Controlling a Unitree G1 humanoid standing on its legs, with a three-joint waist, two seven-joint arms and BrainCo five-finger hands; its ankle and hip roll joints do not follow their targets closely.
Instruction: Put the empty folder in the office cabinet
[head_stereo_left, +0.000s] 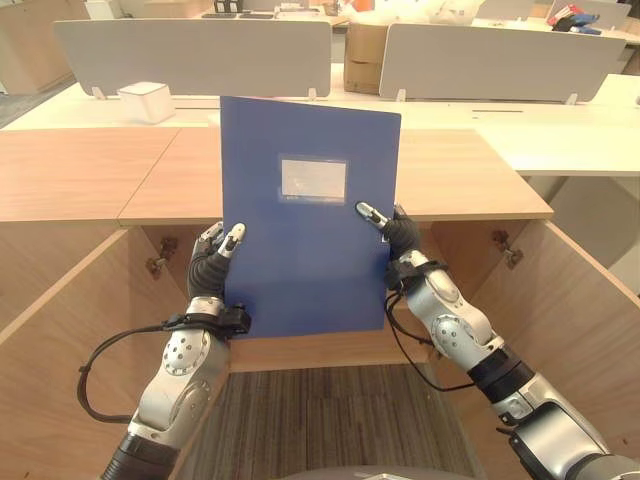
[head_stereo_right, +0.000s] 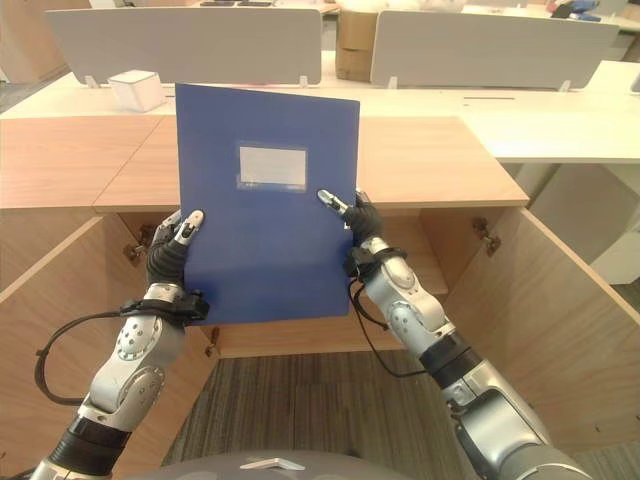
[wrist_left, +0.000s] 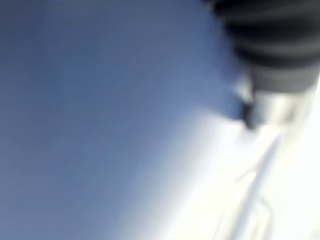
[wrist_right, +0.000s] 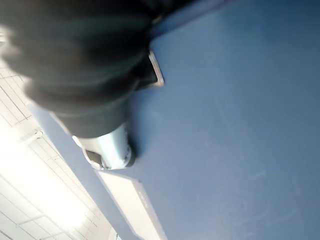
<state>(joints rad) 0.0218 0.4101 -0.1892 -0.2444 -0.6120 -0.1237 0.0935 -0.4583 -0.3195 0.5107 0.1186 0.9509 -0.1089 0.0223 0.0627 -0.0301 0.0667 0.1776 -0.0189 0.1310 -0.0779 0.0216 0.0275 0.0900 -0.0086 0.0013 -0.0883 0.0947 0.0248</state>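
Note:
A blue folder (head_stereo_left: 300, 260) with a white label (head_stereo_left: 313, 178) stands upright in the air in front of the open wooden cabinet (head_stereo_left: 455, 175). My left hand (head_stereo_left: 208, 268) pinches its lower left edge, thumb on the front face. At the folder's right edge my right hand (head_stereo_left: 402, 240) grips it the same way, thumb pressed on the cover. The fingers behind the folder are hidden. The blue cover (wrist_right: 240, 125) shows close up in the right wrist view, and also the folder (wrist_left: 100, 100) in the left wrist view.
The cabinet's left door (head_stereo_left: 50, 330) and right door (head_stereo_left: 575, 320) swing open towards me. Its interior is mostly hidden behind the folder. Beyond it stand white desks with grey dividers (head_stereo_left: 190, 55), a white box (head_stereo_left: 146, 100) and a cardboard box (head_stereo_left: 365, 55).

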